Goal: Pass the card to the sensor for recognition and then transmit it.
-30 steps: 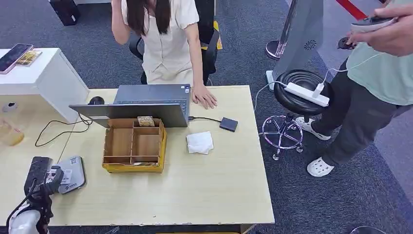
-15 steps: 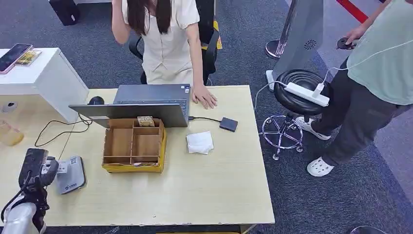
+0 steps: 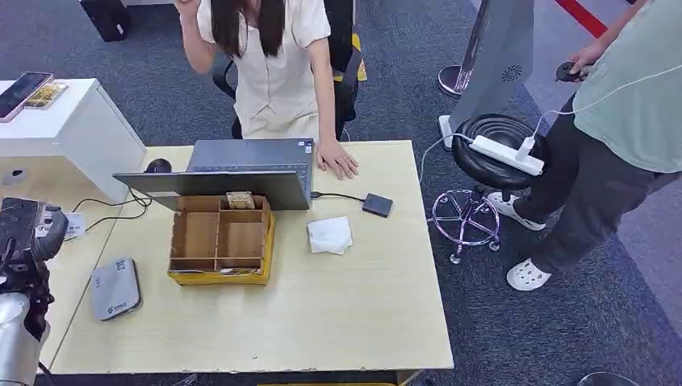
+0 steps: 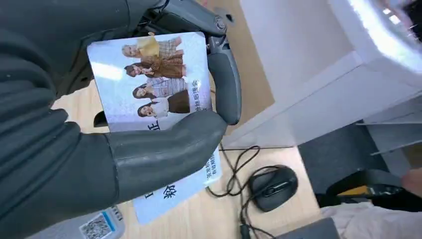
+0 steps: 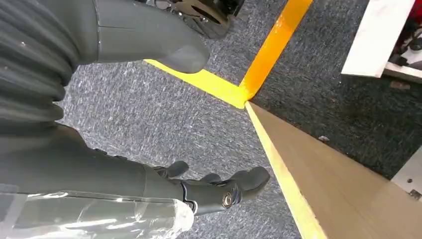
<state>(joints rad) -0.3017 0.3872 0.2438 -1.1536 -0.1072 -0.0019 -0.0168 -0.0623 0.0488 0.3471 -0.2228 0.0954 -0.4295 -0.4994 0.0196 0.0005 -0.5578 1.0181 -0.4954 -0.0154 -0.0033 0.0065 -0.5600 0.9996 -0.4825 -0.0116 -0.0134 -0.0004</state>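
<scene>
My left hand (image 3: 28, 233) hovers over the desk's far left edge and holds the card. The card (image 4: 149, 79) is white with a photo of several people and printed text, pinched between the thumb (image 4: 164, 149) and the dark fingers (image 4: 225, 84). A white corner of the card (image 3: 75, 226) sticks out beside the hand. The grey sensor (image 3: 115, 287) lies flat on the desk (image 3: 338, 314), to the right of and nearer than the hand, with a QR label (image 4: 97, 226). My right hand (image 5: 149, 114) hangs over carpet beside the desk corner, fingers apart and holding nothing.
A wooden divided box (image 3: 221, 239) stands in front of an open laptop (image 3: 233, 173). A white tissue (image 3: 330, 236), a small black box (image 3: 377, 204) and a mouse (image 4: 272, 186) lie on the desk. One person sits behind it, another stands at the right by a stool (image 3: 499, 145).
My left hand has carried the card off the sensor, up and away to the left. The grey sensor now lies uncovered. The standing person's hand with a controller is still in the picture.
</scene>
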